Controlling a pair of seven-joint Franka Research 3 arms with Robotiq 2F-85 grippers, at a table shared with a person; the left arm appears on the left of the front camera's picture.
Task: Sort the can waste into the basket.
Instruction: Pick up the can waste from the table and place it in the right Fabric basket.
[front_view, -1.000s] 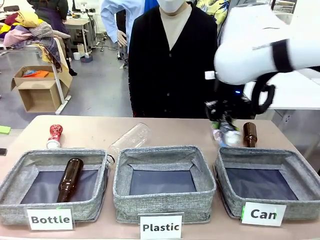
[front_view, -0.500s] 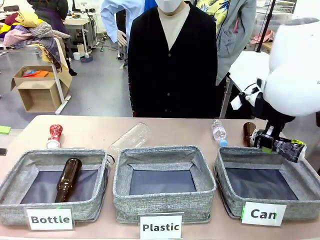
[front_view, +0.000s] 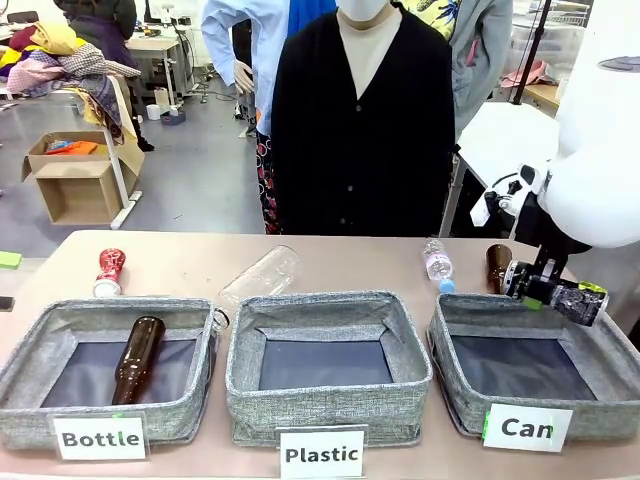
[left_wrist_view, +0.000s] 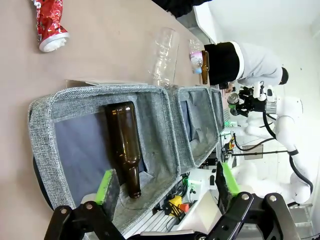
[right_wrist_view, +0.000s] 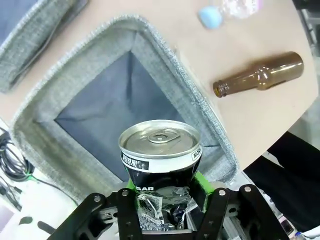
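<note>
1. The right fingers (right_wrist_view: 201, 184) are closed on the black can (right_wrist_view: 159, 150), green pads against its crumpled lower body, silver top facing the wrist camera.
2. In the front view the right fingers (front_view: 528, 283) hold this can (front_view: 575, 301) above the far right rim of the basket (front_view: 500, 309) labelled "Can". From the wrist, the can hangs over that basket's dark floor (nothing lies on it).
3. The left fingers (left_wrist_view: 106, 186) stand wide apart with nothing between them, above the near side of the "Bottle" basket (left_wrist_view: 95, 92).
4. That basket (front_view: 100, 307), at the near left of the desk (front_view: 180, 255), holds a brown bottle (front_view: 137, 358) lying on its floor.
5. The "Plastic" basket (front_view: 330, 300) sits between the other two.
6. The red can (front_view: 108, 272) lies on the desk at far left, just beyond the "Bottle" basket.
7. A clear plastic bottle (front_view: 262, 278) lies beyond the gap between the "Bottle" and "Plastic" baskets.
8. A small plastic bottle (front_view: 437, 265) with a blue cap and a second brown bottle (front_view: 499, 268) lie beyond the "Can" basket.
9. A person (front_view: 365, 130) in a dark cardigan stands at the far side.
</note>
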